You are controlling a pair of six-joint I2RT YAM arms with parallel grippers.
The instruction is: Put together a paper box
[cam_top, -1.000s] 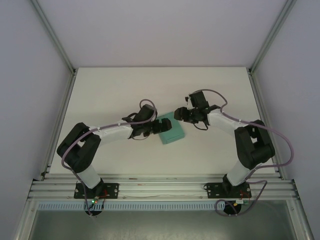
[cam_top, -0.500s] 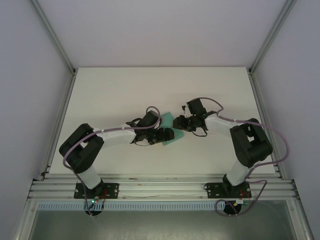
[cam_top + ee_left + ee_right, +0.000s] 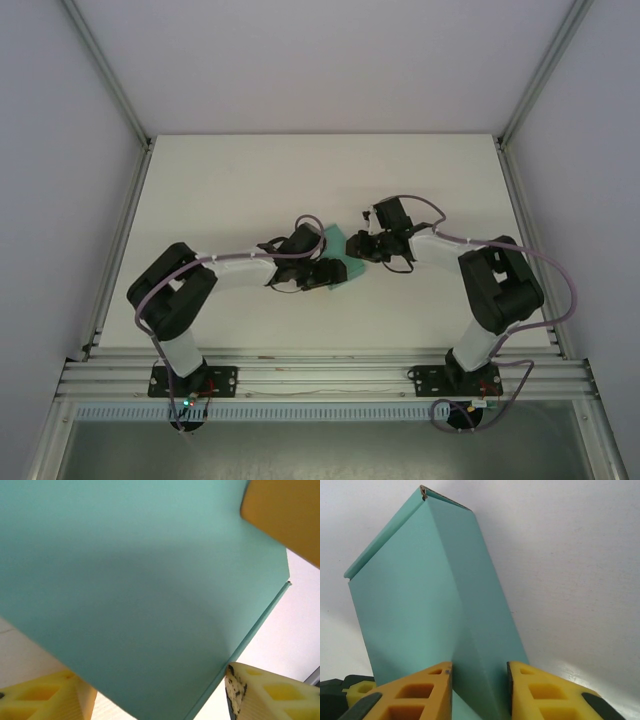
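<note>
Teal-green paper box [image 3: 336, 245], folded thin card, sharp creases, tilted up, mid-table [image 3: 220, 190].

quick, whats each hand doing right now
left hand: fingers apart on either side of the paper box, grip cannot be told
right hand: closing on a folded edge of the paper box

White table [image 3: 230, 180], plain pale walls [image 3: 320, 60] on three sides, silver metal posts [image 3: 105, 70] in the corners, metal rail [image 3: 320, 375] at the near edge
</note>
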